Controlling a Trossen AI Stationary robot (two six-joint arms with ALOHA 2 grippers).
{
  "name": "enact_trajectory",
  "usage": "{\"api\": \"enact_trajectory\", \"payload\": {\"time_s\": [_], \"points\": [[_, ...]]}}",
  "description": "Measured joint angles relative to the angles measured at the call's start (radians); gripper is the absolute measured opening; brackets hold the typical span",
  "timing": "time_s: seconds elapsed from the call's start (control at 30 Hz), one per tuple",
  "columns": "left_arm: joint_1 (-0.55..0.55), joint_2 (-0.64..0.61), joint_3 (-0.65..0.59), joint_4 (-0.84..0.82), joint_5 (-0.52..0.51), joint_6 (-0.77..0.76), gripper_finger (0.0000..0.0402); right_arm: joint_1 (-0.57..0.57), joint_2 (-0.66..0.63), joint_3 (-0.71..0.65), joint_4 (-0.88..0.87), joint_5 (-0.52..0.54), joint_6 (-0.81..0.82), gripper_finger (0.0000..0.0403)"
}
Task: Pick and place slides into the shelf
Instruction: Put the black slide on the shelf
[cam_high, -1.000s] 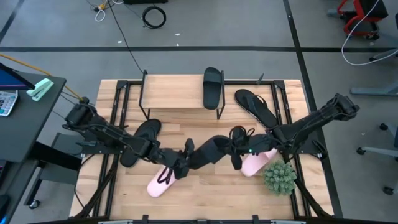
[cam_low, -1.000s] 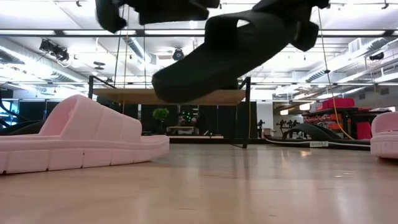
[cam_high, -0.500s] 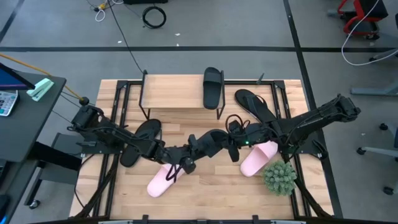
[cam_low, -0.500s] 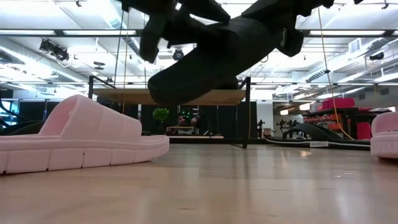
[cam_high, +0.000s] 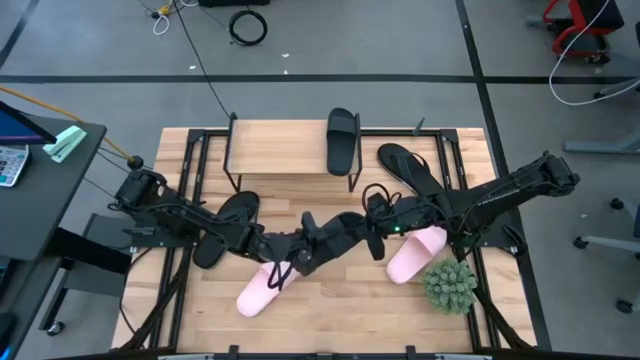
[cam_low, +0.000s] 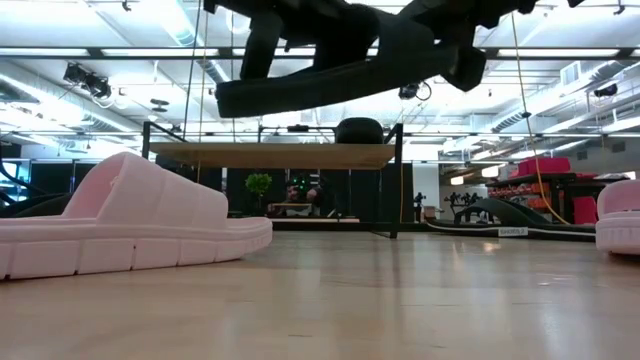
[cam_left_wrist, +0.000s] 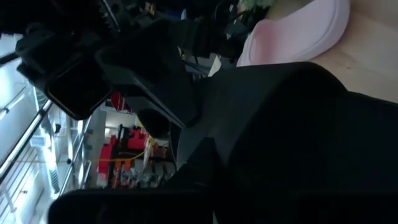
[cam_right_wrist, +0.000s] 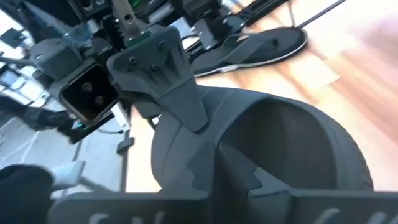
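Observation:
A black broad-band slide (cam_high: 338, 238) hangs above the middle of the table between my two grippers. My left gripper (cam_high: 304, 247) is shut on its left end and my right gripper (cam_high: 373, 232) on its right end. The shelf (cam_high: 285, 146) stands at the far edge with another black slide (cam_high: 342, 140) lying on its top board. Two pale pink slides (cam_high: 260, 290) (cam_high: 416, 252) lie flat on the table. One thin black flip-flop (cam_high: 412, 170) lies right of the shelf, and another (cam_high: 226, 226) lies under my left arm. My left gripper holds the slide's left end (cam_low: 245, 95), coming nearly level from the table's left. One finger (cam_right_wrist: 166, 78) lies on the upper side just in front of the band; the other is hidden beneath. The slide is lifted clear and about level. My right gripper holds the slide's right end (cam_low: 440, 70), coming from the table's right and slanting slightly down. One finger (cam_low: 466, 62) shows against the slide's side. My own hand hides the exact place of contact.
A spiky green plant ball (cam_high: 449, 285) sits near the front right, beside the right pink slide. The shelf's top board has bare wood left of the black slide. Open tabletop (cam_high: 340, 310) lies in front of the held slide.
My left gripper has moved right toward the held slide, rolled, and shut on its left end. That end, which hung lower, has come up, so the slide now hangs about level. My right gripper has shifted slightly toward the table's left with the slide.

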Motion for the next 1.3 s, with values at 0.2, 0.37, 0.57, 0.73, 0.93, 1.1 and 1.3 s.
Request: {"api": "enact_trajectory", "payload": {"time_s": [0.2, 0.37, 0.57, 0.73, 0.93, 1.1, 1.3], "points": [[-0.024, 0.0, 0.0, -0.035, -0.167, -0.018, 0.0013, 0.011, -0.027, 0.0, -0.009, -0.019, -0.118, 0.0073], [-0.025, -0.001, -0.002, -0.041, -0.422, -0.149, 0.0013, 0.025, -0.085, 0.0, -0.037, 0.034, -0.181, 0.0108], [0.06, -0.039, 0.019, -0.046, -0.567, -0.182, 0.0012, 0.025, -0.166, 0.0, -0.097, 0.097, -0.232, 0.0122], [0.208, -0.048, 0.108, -0.058, -0.568, -0.23, 0.0013, 0.024, -0.178, 0.002, -0.093, 0.14, -0.286, 0.0119], [0.389, -0.049, 0.252, -0.264, -0.534, -0.303, 0.0012, 0.025, -0.149, 0.001, -0.144, 0.14, -0.318, 0.0119], [0.549, -0.047, 0.368, -0.658, -0.202, -0.651, 0.0015, 0.024, -0.132, 0.001, -0.213, 0.141, -0.315, 0.0117], [0.72, -0.043, 0.382, -0.704, -0.09, -0.756, 0.0012, 0.024, -0.12, 0.0, -0.244, 0.141, -0.318, 0.0117]]}}
